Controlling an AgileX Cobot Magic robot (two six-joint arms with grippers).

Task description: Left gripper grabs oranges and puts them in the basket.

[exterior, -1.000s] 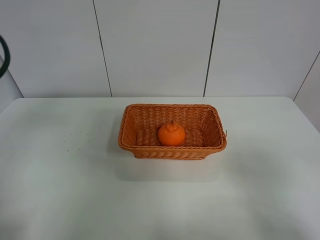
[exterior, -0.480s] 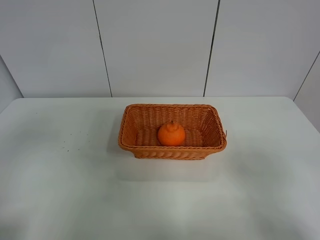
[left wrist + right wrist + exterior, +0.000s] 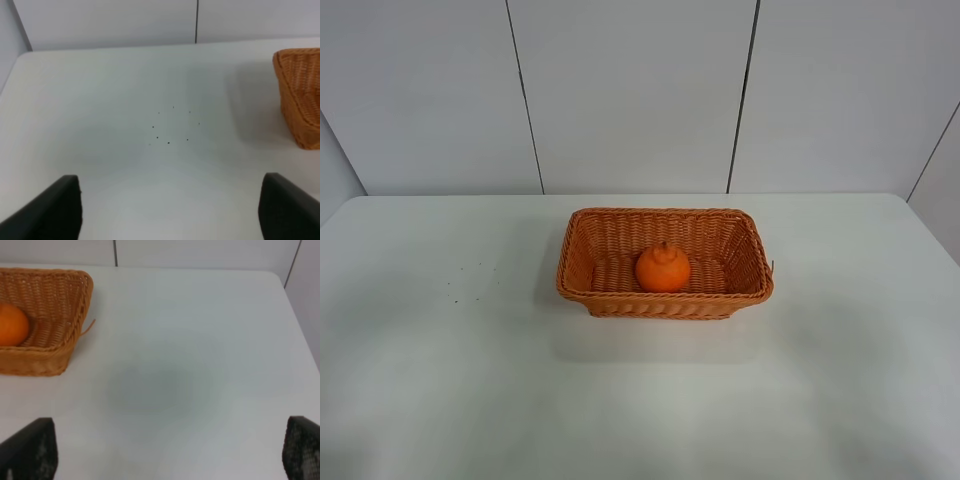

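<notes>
The orange (image 3: 662, 268) sits inside the wicker basket (image 3: 665, 300) at the middle of the white table, its knob up. It also shows in the right wrist view (image 3: 12, 325), inside the basket (image 3: 60, 300). The left gripper (image 3: 170, 210) is open and empty, its black fingers (image 3: 55, 210) wide apart over bare table left of the basket (image 3: 300, 85). The right gripper (image 3: 166, 452) is open and empty, over the table to the right of the basket. Neither gripper shows in the exterior high view.
A few small dark specks (image 3: 169, 131) lie on the table left of the basket. White wall panels (image 3: 630, 90) stand behind the table's far edge. The table's right edge (image 3: 300, 325) is near the right gripper.
A dark curved bit of the left arm's cable at the left edge of the exterior high view one second ago is gone. The orange and basket have not moved.
</notes>
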